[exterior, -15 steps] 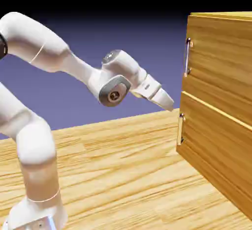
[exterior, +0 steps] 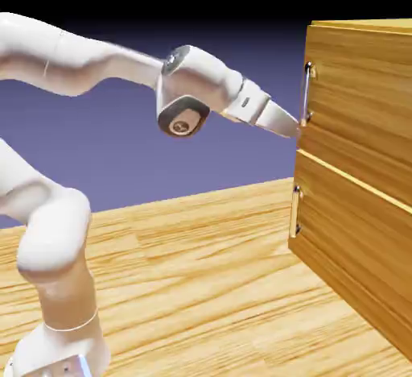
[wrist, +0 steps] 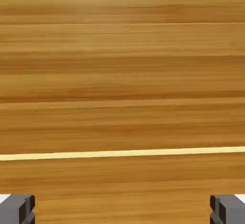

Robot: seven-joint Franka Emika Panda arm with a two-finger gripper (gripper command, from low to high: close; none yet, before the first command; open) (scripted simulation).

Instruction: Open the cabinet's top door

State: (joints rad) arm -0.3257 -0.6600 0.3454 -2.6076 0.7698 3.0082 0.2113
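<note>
Near the lower end of the top door's handle point(exterior: 306, 93), the arm's end effector point(exterior: 298, 134) points at the cabinet point(exterior: 362, 109), fingers spread wide with nothing between them.

The arm point(exterior: 201, 73) has a smooth white shell like hard plastic, glossy enough to blow out to bright highlights, with darker grey caps at the joint. The end effector point(exterior: 278, 118) shares that white finish; its fingertips point(wrist: 16, 209) look matt, dark grey and hard-edged. The cabinet point(exterior: 362, 109) looks like golden-brown wood, its grain in fine streaks, with a soft sheen. The top door point(exterior: 366, 85) shows the same smooth grain. Its handle point(exterior: 306, 93) is shiny, silvery metal, as is the lower handle point(exterior: 296, 210). The worktop point(exterior: 193, 271) looks like paler, yellowish wood, smooth, with wavy grain.
</note>
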